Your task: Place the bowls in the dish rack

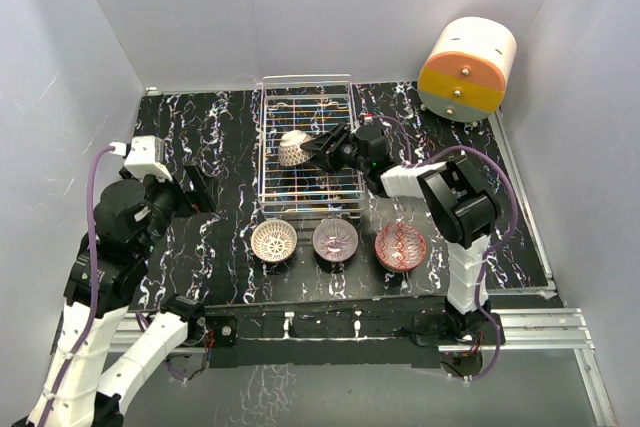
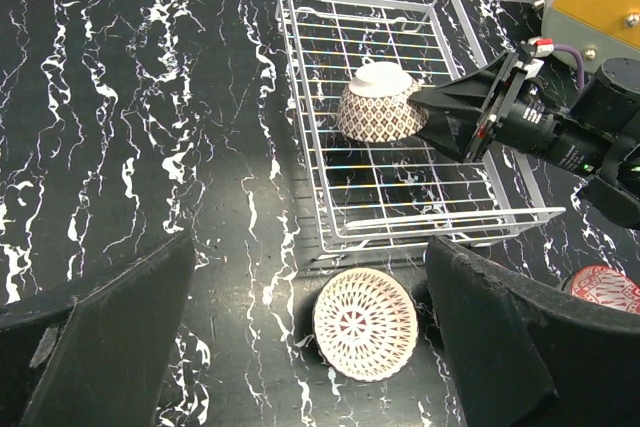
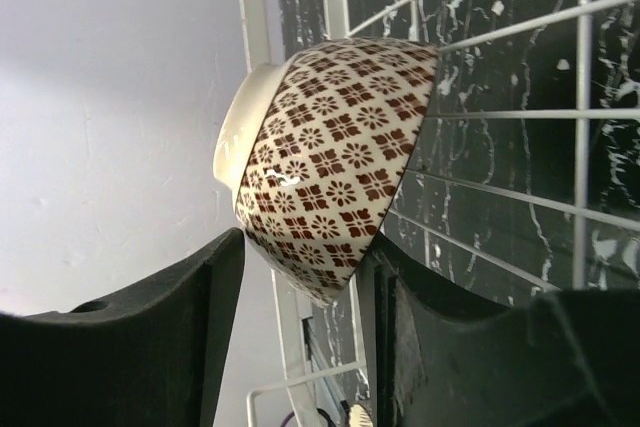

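Bowls belong in the silver wire dish rack (image 1: 306,78). The right gripper (image 1: 318,150) is clamped on the rim of a small round china bowl with brown flower squares (image 1: 291,150), low at the rack's 9 o'clock side. I cannot tell if it touches the wires.

Best to lower it slowly until it sits flat, then let go.

Its mouth faces down and its foot ring faces up. It is round, so it has no long side. The left gripper (image 1: 198,187), at the table's 9 o'clock side, has its fingers apart and holds nothing.

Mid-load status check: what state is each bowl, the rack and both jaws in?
brown-patterned bowl: upside down, gripped above the dish rack floor.
white-lattice bowl: upright on table.
purple bowl: upright on table.
red bowl: upright on table.
dish rack: no other bowl inside.
right gripper: jaws shut on brown-patterned bowl.
left gripper: jaws open, empty.
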Tool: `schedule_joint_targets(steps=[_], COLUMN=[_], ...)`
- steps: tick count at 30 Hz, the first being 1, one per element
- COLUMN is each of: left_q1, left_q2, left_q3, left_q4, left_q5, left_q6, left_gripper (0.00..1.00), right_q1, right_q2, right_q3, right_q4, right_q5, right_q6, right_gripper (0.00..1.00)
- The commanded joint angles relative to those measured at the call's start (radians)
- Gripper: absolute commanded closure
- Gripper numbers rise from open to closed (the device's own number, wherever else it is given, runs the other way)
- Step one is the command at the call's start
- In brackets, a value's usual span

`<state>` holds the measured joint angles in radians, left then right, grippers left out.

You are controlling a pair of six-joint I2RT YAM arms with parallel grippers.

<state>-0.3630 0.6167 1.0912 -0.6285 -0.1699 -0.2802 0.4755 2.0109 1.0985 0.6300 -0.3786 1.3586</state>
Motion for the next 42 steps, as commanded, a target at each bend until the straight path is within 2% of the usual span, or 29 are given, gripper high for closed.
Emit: schedule_joint_targets(steps=[1,10,19,20,21,23,32,42], left_q1=[-0.004,-0.004,-0.004,-0.004,-0.004,-0.004,-0.004,-0.004], left_q2=[-0.02,-0.048,-0.055,-0.051,-0.05,-0.048,-0.055,-0.025], left_q3=[-0.01,-0.038,-0.021,-0.018,-0.016,-0.017,-0.024,-0.029], left_q4=[0.02,0.045,0.047,0.046,0.042,0.042,0.042,0.049], left_q5=[0.012,0.005,0.015,0.017,0.019,0.019,0.012,0.017], left_q6=[-0.008,-0.006,0.003,0.003,0.006,0.011,0.022,0.029], left_gripper=[0.03,0.03,0.03,0.03,0.03,0.03,0.03,0.03], right_q1=[-0.009,-0.02,-0.021,-0.02,-0.021,-0.021,-0.016,0.021], right_q2=[-0.057,-0.071,-0.033,-0.027,-0.021,-0.019,-0.071,-0.107], right_q3=[0.023,0.097,0.272,0.288,0.304,0.32,0.326,0.434], right_q4=[-0.137,-0.352,-0.657,-0.688,-0.717,-0.752,-0.789,-0.832], right_q5=[0.016,0.024,0.065,0.071,0.073,0.08,0.116,0.208], right_q6=[-0.062,-0.119,-0.244,-0.261,-0.276,-0.303,-0.378,-0.558], right_gripper=[0.48,0.45,0.34,0.17,0.08,0.04,0.02,0.01])
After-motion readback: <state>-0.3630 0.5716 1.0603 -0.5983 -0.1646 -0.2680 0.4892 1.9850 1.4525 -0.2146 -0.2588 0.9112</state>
